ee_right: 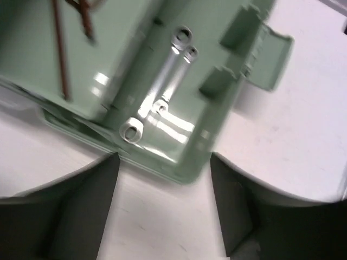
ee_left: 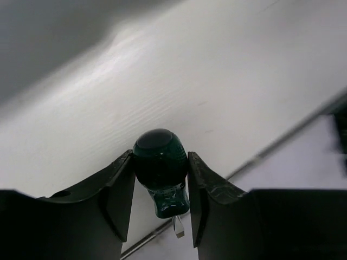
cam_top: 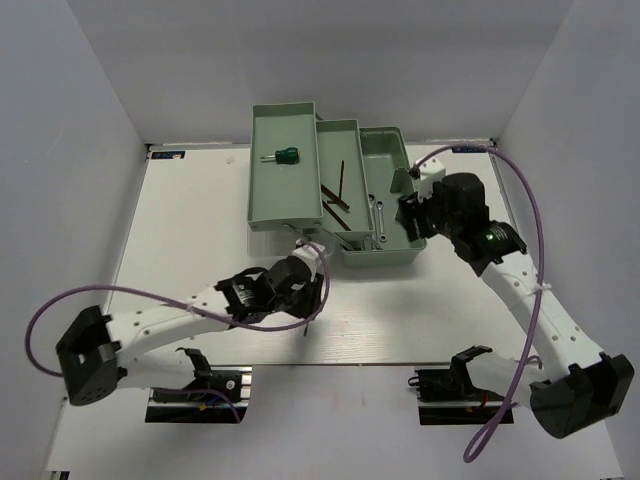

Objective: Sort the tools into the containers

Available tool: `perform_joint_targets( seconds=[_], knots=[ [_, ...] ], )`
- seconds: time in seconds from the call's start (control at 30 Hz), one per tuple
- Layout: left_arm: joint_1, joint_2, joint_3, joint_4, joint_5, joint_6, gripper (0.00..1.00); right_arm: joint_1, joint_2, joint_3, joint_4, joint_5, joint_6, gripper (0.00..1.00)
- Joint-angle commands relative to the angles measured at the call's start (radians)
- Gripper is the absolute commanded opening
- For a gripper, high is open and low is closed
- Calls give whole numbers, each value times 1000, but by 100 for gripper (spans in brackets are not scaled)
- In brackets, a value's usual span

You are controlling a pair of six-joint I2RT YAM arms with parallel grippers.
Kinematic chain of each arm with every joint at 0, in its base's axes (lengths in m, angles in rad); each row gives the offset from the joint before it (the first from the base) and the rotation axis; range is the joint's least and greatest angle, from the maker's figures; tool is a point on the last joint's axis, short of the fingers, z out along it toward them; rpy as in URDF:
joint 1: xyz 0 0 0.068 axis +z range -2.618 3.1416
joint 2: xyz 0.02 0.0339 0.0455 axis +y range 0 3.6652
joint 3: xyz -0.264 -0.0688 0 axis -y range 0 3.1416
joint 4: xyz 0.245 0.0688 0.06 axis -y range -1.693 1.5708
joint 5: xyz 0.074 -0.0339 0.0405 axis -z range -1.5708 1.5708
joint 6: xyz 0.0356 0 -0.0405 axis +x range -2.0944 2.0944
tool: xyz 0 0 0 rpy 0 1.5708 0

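Left claw [ee_left: 160, 173]: clamps green screwdriver [ee_left: 160, 156] handle.
Right claw [ee_right: 162, 162]: spread, empty.
Risk: round handle may slip, dropping short of far-edge toolbox [cam_top: 395, 258].

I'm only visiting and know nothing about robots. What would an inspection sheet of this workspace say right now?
Surface: white table.
Job's things: open toolbox; stowed screwdriver in its left tray; hex keys in the middle tray; wrenches in the right compartment; held screwdriver not yet sorted.
Clutter: nothing seen.
Grippers: left gripper shut on the held screwdriver, just in front of the toolbox; right gripper open and empty over the toolbox's near right corner.
Cables: purple cables loop off each arm, touching no tools.
Surroundings: white walls on three sides.
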Motion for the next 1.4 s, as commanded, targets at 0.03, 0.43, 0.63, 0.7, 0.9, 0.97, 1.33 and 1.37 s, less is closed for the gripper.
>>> perform_joint_targets(
  seconds=[0.03, 0.43, 0.63, 0.7, 0.9, 0.97, 1.33, 1.37],
  knots=[
    [-8, -152, 215, 15, 30, 135, 0, -92, -25, -111, -45, 77, 21, 0],
    [123, 137, 704, 65, -683, 293, 0, -192, -181, -385, -51, -609, -196, 17],
    [240, 369, 895, 1, -683, 334, 4, -187, -203, -370, -203, -903, -450, 51],
    [268, 420, 907, -30, -674, 322, 11, -184, -196, -338, -246, -943, -479, 59],
    [350, 423, 866, -33, -579, 285, 49, -169, -120, -208, -250, -1008, -479, 67],
    [360, 423, 866, -45, -521, 285, 73, -149, -92, -163, -237, -1042, -478, 74],
    [346, 97, 938, -235, -361, 255, 0, 247, 222, -21, -70, -717, -686, 61],
    [346, 31, 829, -254, -361, 218, 0, 314, 263, -4, -61, -647, -694, 56]
  ],
)
